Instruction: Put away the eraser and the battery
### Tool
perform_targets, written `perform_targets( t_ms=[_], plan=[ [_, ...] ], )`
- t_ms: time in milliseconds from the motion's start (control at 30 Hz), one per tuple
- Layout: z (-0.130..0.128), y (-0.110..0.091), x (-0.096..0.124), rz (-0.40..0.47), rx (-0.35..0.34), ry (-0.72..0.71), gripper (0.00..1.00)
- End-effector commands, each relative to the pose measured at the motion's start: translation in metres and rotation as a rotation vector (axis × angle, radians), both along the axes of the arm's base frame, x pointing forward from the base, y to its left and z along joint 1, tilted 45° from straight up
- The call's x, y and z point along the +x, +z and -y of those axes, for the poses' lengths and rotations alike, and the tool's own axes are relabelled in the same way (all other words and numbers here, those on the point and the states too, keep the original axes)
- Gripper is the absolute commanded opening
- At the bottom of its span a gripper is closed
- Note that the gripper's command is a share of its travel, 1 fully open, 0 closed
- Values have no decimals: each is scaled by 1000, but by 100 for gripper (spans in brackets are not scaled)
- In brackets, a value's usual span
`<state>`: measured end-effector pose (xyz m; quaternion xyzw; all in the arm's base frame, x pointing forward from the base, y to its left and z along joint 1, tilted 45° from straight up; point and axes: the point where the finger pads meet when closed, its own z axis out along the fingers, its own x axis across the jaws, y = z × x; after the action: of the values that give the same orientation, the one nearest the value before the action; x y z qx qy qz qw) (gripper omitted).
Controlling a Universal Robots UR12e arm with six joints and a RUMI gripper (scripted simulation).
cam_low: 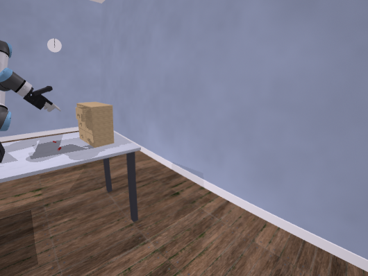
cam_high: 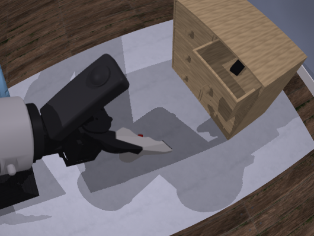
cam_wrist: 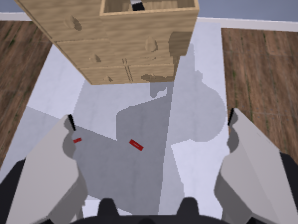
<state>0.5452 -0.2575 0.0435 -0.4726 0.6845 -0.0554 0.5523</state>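
The wooden chest (cam_high: 281,47) (cam_low: 104,125) (cam_wrist: 40,22) stands upright. Its top-row right drawer (cam_high: 217,79) (cam_wrist: 150,25) is pulled partly out; the others look shut, though the right side is shaded. A black block with a white end, apparently the eraser (cam_high: 237,67) (cam_wrist: 138,6), lies inside the open drawer. A red cylinder (cam_high: 140,135) (cam_low: 59,148) (cam_wrist: 136,145) lies on the table; a shorter-looking red one (cam_low: 54,141) (cam_wrist: 77,140) lies to its left. I cannot tell which is AAA. My gripper (cam_low: 55,109) (cam_wrist: 150,112) is wide open and empty, high above the table before the chest.
The white table (cam_high: 207,220) (cam_low: 121,149) (cam_wrist: 200,55) carries shadows of the arm and chest. A black block (cam_high: 18,190) shows at its left in the top view. The wall (cam_low: 243,104) is behind the chest. Table edges border the wooden floor.
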Motion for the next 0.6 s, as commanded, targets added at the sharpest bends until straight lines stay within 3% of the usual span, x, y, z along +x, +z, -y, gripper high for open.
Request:
perform_targets(
  t_ms=[0, 567],
  plan=[
    [-2, -4, 6, 43, -2, -52, 100],
    [-9, -10, 15, 130, 4, -139, 100]
  ],
)
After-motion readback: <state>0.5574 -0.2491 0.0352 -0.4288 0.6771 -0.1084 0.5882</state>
